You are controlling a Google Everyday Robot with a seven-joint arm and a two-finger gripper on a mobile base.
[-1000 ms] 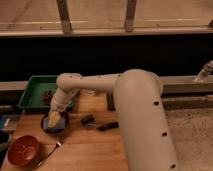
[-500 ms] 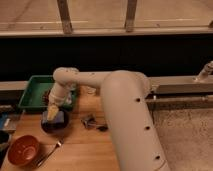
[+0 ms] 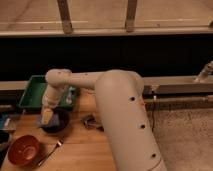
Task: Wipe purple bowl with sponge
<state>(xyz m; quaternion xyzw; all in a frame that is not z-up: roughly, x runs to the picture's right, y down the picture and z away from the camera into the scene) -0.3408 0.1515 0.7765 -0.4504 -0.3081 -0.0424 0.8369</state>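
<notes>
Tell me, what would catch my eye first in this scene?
The big white robot arm fills the middle, bending left so its gripper hangs over the purple bowl with the blue sponge at its tip. An orange-red bowl sits at the lower left, and a green tray lies behind.

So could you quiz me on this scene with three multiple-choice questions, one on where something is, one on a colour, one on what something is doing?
1. Where is the gripper?
A. over the purple bowl
B. over the orange-red bowl
C. in the green tray

2. What colour is the sponge?
A. blue
B. pale yellow
C. pink

3. How is the fork placed?
A. standing in a bowl
B. held by the arm
C. lying on the wooden table

Answers: 1 A, the arm's tip hangs above the dark bowl. 2 A, a blue block shows there. 3 C, it lies flat beside the orange-red bowl.
</notes>
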